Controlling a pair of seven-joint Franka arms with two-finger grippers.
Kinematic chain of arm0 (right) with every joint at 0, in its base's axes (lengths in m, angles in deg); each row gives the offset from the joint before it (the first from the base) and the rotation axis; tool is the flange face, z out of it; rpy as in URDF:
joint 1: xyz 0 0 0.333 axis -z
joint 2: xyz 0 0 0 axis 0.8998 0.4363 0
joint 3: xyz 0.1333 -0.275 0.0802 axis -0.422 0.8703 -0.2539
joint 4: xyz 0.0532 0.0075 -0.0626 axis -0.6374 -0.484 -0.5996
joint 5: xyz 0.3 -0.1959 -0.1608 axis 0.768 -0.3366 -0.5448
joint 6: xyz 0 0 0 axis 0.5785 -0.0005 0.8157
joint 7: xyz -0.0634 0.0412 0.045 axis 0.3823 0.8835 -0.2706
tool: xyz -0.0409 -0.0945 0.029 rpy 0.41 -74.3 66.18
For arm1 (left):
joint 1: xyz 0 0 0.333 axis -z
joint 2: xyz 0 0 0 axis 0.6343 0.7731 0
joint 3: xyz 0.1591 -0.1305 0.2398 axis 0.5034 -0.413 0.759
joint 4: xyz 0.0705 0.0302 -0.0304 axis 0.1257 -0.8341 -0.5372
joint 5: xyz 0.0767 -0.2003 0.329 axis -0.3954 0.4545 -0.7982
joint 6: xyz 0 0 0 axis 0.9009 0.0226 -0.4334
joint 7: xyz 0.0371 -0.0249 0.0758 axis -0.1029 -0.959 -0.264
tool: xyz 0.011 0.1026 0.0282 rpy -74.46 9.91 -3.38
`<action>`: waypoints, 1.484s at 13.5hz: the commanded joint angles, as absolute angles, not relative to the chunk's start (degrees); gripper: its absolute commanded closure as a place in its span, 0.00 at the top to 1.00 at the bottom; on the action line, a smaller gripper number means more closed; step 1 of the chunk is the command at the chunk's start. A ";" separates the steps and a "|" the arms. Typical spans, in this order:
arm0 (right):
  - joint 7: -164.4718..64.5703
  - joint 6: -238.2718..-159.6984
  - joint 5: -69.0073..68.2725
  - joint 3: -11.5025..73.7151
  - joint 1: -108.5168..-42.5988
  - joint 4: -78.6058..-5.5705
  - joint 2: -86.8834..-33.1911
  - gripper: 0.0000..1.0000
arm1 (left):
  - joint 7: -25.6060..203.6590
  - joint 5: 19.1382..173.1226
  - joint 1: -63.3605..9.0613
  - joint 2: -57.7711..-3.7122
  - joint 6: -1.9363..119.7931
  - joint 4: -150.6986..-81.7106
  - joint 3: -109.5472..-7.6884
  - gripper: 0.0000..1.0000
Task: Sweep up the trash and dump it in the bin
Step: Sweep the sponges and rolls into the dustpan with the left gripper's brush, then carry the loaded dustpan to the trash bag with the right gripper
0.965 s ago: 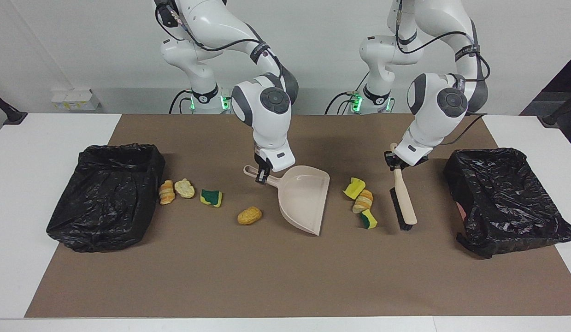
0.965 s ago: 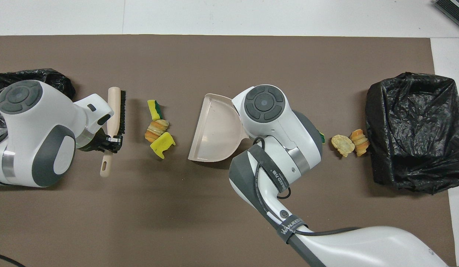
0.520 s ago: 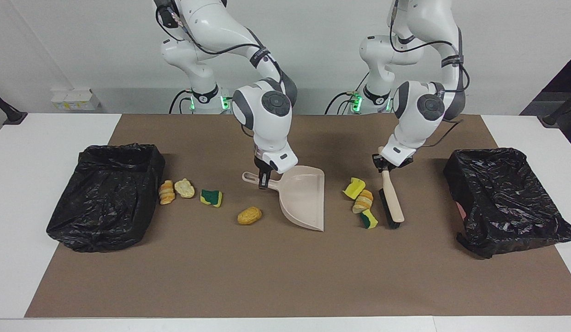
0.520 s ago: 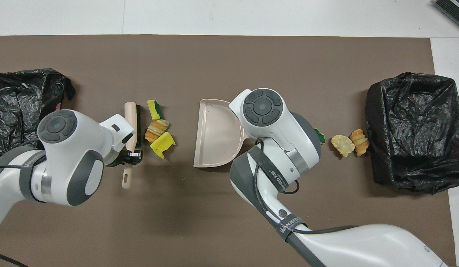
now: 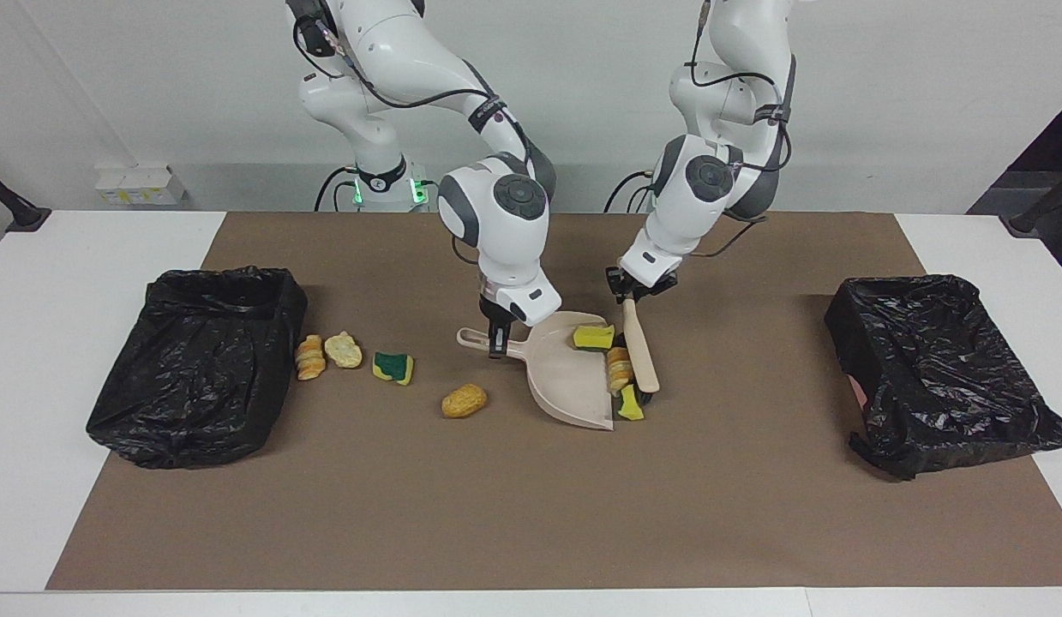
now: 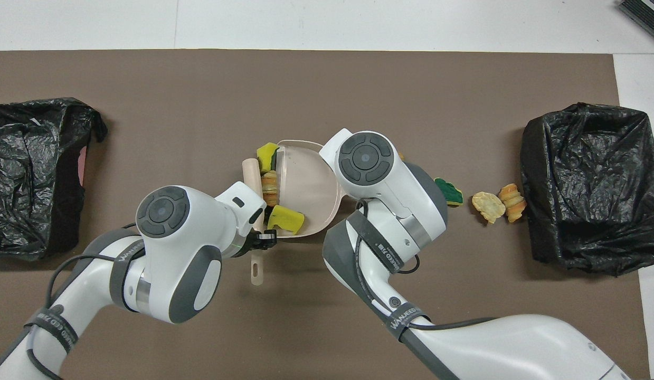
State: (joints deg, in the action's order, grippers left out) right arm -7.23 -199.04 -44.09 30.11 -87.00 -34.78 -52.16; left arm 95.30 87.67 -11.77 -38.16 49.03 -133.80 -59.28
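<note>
Three scraps: yellow sponge pieces and a tan pastry (image 5: pixel 618 368) sit at the beige plastic dustpan (image 5: pixel 565 377) lip.
Left tool (image 5: pixel 627 296): clamped on the beige brush (image 5: pixel 640 353); push bristles flat.
Right tool (image 5: pixel 496 343): gripping the pan handle; hold it down.
Four more: on the worktop near the black-lined bin (image 5: pixel 196 360).

Overhead view: a dark strap (image 6: pixel 402 317) around the right arm's (image 6: pixel 485 343) forearm carries white lettering that appears to read "WANJEED"; a second strap (image 6: pixel 382 249) on the same arm bears small white print too fine to read. A strap (image 6: pixel 127 255) around the left arm (image 6: pixel 89 306) near its wrist shows similar lettering, only partly legible, and a further strap (image 6: pixel 55 323) lower down cannot be read. No other text is legible.
</note>
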 commanded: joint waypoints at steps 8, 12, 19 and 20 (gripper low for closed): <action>-8.64 -200.31 -44.84 29.78 -87.51 -34.67 -51.30 0.00 | 94.24 81.30 -12.03 -40.09 35.88 -123.91 -57.44 0.00; -7.95 -199.78 -44.67 29.69 -86.38 -34.31 -51.99 0.00 | 96.25 78.29 -13.79 -45.10 26.75 -123.72 -57.08 0.00; 6.61 -189.24 -39.67 29.95 -77.34 -31.15 -58.31 0.00 | 104.41 77.85 -10.21 -50.74 27.23 -131.81 -57.87 0.00; 9.70 -188.01 -39.57 29.78 -74.79 -31.15 -59.28 0.00 | 108.61 77.85 -7.23 -49.95 29.59 -131.90 -57.79 0.00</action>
State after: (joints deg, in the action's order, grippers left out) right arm 3.51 -190.28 -41.94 30.38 -78.80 -30.73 -56.45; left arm 102.80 78.91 -11.84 -48.42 25.79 -129.51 -57.99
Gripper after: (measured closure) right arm 0.687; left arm 0.740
